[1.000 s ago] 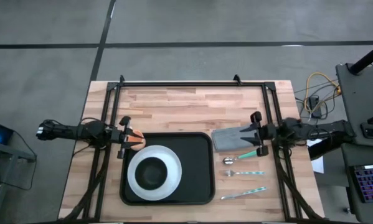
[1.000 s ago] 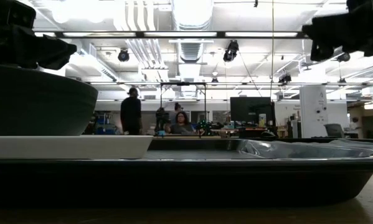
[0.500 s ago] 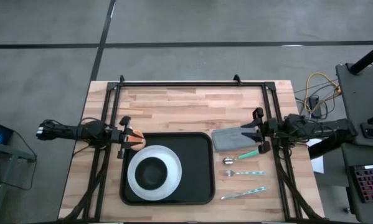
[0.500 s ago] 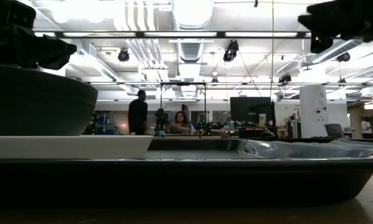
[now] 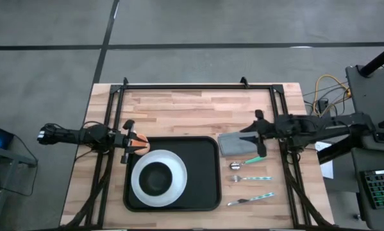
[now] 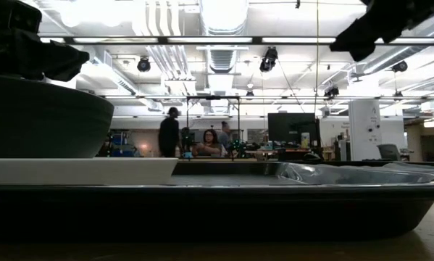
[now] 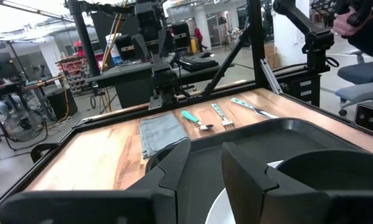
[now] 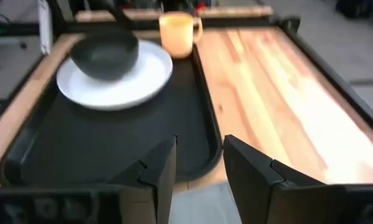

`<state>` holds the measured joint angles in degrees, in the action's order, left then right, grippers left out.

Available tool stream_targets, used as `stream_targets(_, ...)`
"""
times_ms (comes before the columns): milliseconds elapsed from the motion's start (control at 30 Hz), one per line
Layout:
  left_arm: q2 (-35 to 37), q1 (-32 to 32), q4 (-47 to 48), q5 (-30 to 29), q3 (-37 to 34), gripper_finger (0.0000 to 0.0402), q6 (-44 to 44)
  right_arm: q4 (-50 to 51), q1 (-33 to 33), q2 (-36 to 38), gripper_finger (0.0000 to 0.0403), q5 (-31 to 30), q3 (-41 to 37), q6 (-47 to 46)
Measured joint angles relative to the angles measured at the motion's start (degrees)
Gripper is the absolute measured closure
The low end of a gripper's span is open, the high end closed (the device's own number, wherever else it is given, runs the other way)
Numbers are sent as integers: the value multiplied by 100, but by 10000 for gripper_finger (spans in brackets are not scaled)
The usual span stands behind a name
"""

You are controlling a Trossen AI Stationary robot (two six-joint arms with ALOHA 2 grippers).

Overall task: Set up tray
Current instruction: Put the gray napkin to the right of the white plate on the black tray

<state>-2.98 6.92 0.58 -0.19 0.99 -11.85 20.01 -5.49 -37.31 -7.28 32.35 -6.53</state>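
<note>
The left gripper (image 5: 131, 142) was positioned at the tray's far left corner, just beside an orange cup (image 5: 140, 144). Contact with the cup could not be confirmed; the left wrist view showed the fingers (image 7: 174, 171) set slightly apart with nothing visible between them.

The tray (image 5: 204, 173) lay flat on the wooden table (image 5: 192, 109), at its near-centre. A white plate (image 5: 176, 172) occupied the left half of the tray, with a dark bowl (image 5: 156, 178) seated on it. The right half of the tray was bare.

Just beside the tray's right edge lay a grey napkin (image 5: 236, 144). Nearer the front, a spoon (image 5: 248, 162), a fork (image 5: 250, 178) and a knife (image 5: 249, 200) lay in a row on the table.

The right gripper (image 5: 258, 131) hovered above the napkin's far right part. Its fingers (image 8: 159, 168) stood apart, holding nothing.
</note>
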Motion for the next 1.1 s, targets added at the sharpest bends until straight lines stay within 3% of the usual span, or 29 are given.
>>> stream_targets(233,0,0,-7,0,0,330,-1,813,-475,-972,280,-355,779,-616)
stream_targets(500,0,2,-28,-1,-7,330,1,1438,-1652,-1891,280,-1885,1406,-1300)
stream_targets(733,0,0,-31,0,-7,330,0,1857,-2573,-2663,280,-2750,1513,-2098)
stream_targets(900,0,1,-33,-1,-7,330,1,2014,-2987,-3282,280,-3164,1511,-2723)
stream_targets(1100,0,0,-33,0,-7,330,1,2012,-3078,-4090,280,-3194,1511,-3140)
